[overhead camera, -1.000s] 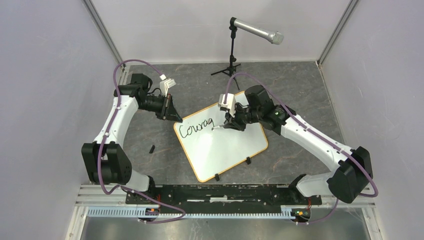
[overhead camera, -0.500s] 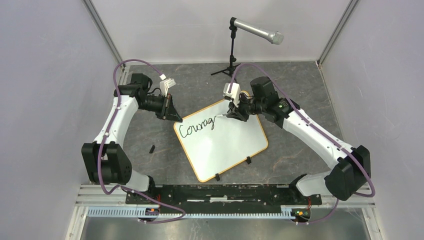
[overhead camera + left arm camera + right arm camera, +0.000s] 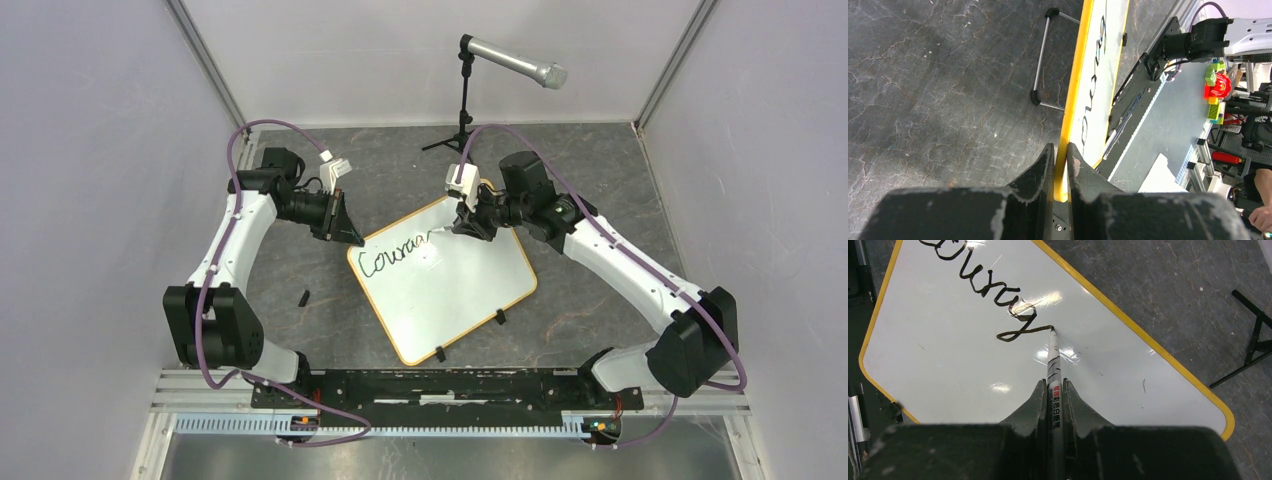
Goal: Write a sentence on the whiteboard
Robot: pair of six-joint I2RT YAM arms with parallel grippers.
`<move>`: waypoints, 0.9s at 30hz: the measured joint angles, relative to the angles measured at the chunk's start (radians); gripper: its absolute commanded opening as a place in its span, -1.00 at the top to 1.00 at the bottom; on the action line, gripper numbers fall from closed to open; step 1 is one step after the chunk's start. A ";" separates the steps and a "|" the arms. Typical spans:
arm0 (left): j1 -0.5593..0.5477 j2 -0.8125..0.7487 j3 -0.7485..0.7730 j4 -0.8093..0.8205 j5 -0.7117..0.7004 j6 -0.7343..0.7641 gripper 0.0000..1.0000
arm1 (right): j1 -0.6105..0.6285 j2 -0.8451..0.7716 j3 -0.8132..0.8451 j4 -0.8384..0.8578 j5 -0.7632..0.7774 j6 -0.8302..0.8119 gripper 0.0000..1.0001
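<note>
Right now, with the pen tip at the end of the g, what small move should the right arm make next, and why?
Probably draw the marker tip onward from the g's tail into an e loop. The sentence reads only "Courag", the tip sits on the whiteboard at the stroke's end, the right gripper is shut on the marker, and the left gripper clamps the whiteboard's rim.
</note>
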 measured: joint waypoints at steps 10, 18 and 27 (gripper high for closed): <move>-0.002 0.000 0.000 -0.002 0.000 0.000 0.95 | 0.001 0.000 0.000 0.000 -0.009 0.000 1.00; -0.002 0.000 0.000 -0.005 0.000 0.000 0.95 | 0.013 0.000 0.000 0.000 -0.011 0.000 1.00; -0.004 0.000 0.000 -0.006 0.001 0.000 0.95 | 0.024 0.000 0.000 -0.002 -0.011 -0.003 1.00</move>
